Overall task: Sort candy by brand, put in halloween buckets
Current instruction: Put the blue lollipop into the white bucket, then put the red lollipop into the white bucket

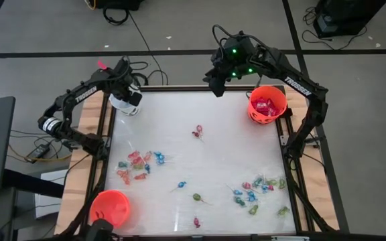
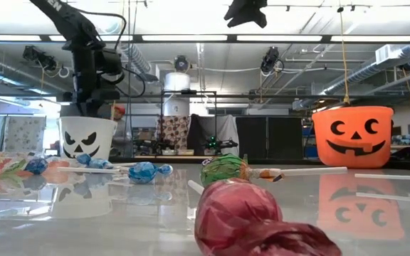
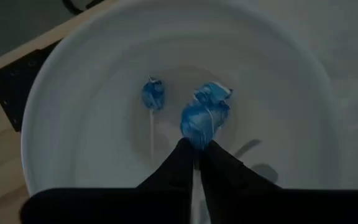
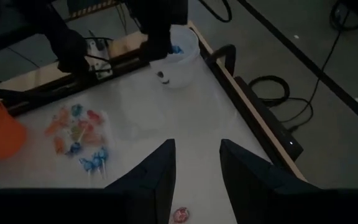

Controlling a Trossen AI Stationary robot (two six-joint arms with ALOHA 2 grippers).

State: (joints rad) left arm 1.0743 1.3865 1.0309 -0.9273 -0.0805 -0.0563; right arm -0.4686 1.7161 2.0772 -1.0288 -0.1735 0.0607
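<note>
The white bucket [image 1: 126, 102] stands at the table's far left corner. My left gripper [image 3: 196, 149] reaches down into it, shut on a blue-wrapped lollipop [image 3: 205, 112]. A second blue lollipop [image 3: 153, 94] lies on the bucket's floor. My right gripper [image 4: 197, 165] hangs open and high over the far middle of the table [image 1: 216, 84], touching nothing. One orange bucket [image 1: 267, 104] with red packets stands at the far right. Another orange bucket [image 1: 110, 206] stands at the near left. Candy lies in a left heap [image 1: 136, 166] and a right heap [image 1: 256, 191]. My left gripper pinches the blue lollipop between its two fingertips, just below the wrapped head [image 3: 197, 134], where the stick begins. The fingers come from above, pointing down into the white bucket. The head sticks out beyond the fingertips, high over the bucket's floor.
Single lollipops lie about the table's middle [image 1: 198, 131] [image 1: 196, 198] [image 1: 181, 184] and at the near edge [image 1: 197, 221]. In the low view a red lollipop [image 2: 240, 213] and a green one [image 2: 223, 171] lie close to the camera. Wooden rails border the table's left and right sides.
</note>
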